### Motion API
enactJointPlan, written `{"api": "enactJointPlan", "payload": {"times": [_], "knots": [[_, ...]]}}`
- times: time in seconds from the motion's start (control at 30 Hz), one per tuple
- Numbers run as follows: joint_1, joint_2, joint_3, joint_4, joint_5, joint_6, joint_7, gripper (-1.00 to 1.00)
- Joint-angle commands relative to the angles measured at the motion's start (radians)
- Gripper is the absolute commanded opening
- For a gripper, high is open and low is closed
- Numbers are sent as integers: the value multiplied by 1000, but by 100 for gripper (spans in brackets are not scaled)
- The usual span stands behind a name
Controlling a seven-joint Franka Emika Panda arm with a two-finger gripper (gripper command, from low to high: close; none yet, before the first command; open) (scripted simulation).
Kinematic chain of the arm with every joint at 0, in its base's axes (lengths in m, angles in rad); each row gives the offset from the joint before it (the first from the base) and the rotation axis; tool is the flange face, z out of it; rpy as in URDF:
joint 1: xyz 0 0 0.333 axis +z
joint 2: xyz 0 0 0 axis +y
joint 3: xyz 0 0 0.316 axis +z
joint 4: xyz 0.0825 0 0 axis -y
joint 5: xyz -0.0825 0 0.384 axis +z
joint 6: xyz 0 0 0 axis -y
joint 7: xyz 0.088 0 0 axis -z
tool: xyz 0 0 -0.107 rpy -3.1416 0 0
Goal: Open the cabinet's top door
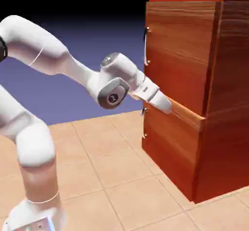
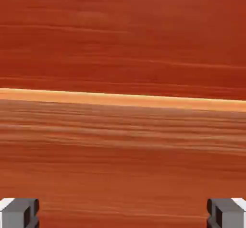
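Standing wide open, the white two-finger hand [image 2: 123, 213] faces the glossy reddish-brown wooden top door [image 1: 180, 55], its upright silver bar handle [image 1: 145, 48] at 11 o'clock in the exterior view.

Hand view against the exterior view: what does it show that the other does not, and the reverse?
Only the hand view: the two grey finger tips, standing wide apart.

Only the exterior view: the arm, the tiled floor, the blue-violet backdrop and the silver bar handle on the top door.

Both: the cabinet's wood grain and the pale orange strip running between an upper and a lower panel.
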Motion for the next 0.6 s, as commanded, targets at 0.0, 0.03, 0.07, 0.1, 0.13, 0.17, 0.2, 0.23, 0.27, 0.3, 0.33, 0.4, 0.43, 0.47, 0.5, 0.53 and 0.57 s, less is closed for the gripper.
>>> {"api": "enactJointPlan", "payload": {"times": [0.0, 0.03, 0.07, 0.1, 0.13, 0.17, 0.2, 0.23, 0.27, 0.3, 0.33, 0.4, 0.43, 0.47, 0.5, 0.53, 0.57], "knots": [[-17, -10, 25, 12, 41, 4, 44, 0], [-34, -21, 51, 24, 82, 8, 87, 0], [-51, -31, 76, 37, 123, 13, 131, 0], [-68, -42, 101, 49, 164, 17, 174, 0], [-85, -52, 126, 61, 205, 21, 218, 0], [-102, -62, 152, 73, 246, 25, 261, 0], [-119, -73, 177, 86, 287, 29, 305, 0], [-136, -83, 202, 98, 328, 34, 348, 0], [-153, -94, 228, 110, 369, 38, 392, 0], [-170, -104, 253, 122, 410, 42, 435, 0], [-187, -115, 278, 134, 451, 46, 479, 0], [-221, -135, 329, 159, 533, 55, 566, 0], [-238, -146, 354, 171, 574, 59, 609, 0], [-255, -156, 379, 183, 615, 63, 653, 0], [-272, -167, 405, 196, 656, 67, 696, 0], [-289, -177, 430, 208, 697, 71, 740, 0], [-306, -187, 455, 220, 738, 75, 783, 0]]}}
